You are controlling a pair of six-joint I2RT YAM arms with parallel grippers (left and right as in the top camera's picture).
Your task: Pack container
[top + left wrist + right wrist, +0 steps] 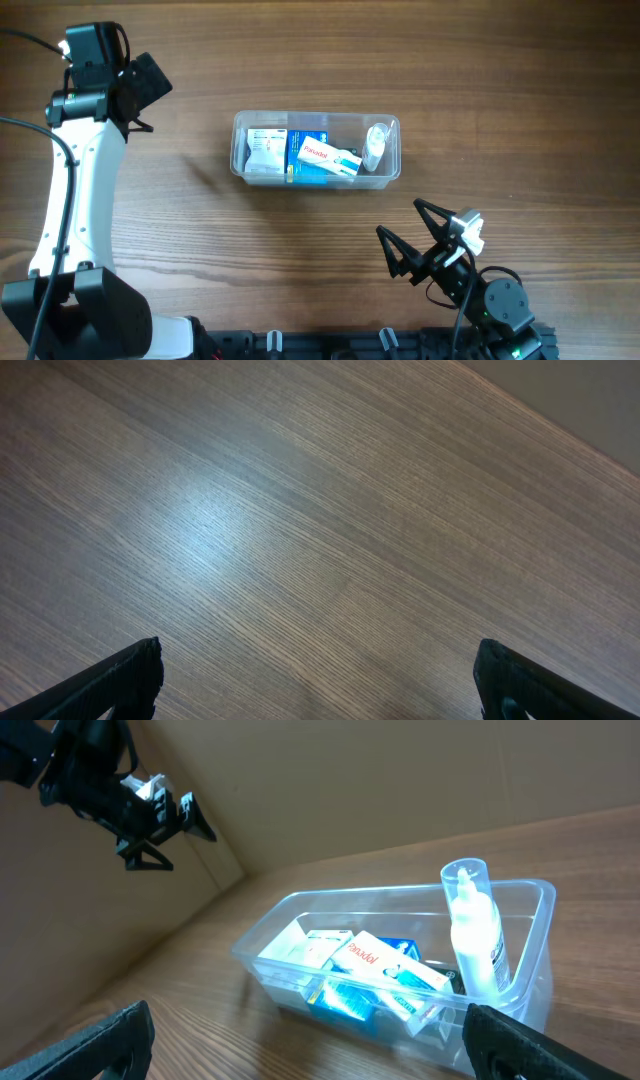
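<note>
That clear plastic rectangular container (320,114) held blue-and-white cardboard boxes (318,158) and a white plastic bottle (375,145): packing looked done. Both gaped empty, left pincer (318,670) and right pincer (400,218).

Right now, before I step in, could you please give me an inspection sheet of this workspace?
Surface: wood-grain table.
Job's things: clear container mid-table, holding medicine boxes and a standing white bottle at its right end.
Clutter: nothing seen.
Grippers: left gripper open over bare wood; right gripper open, empty, short of the container.
Cables: black cable along the left arm.
Surroundings: tan wall behind.
</note>
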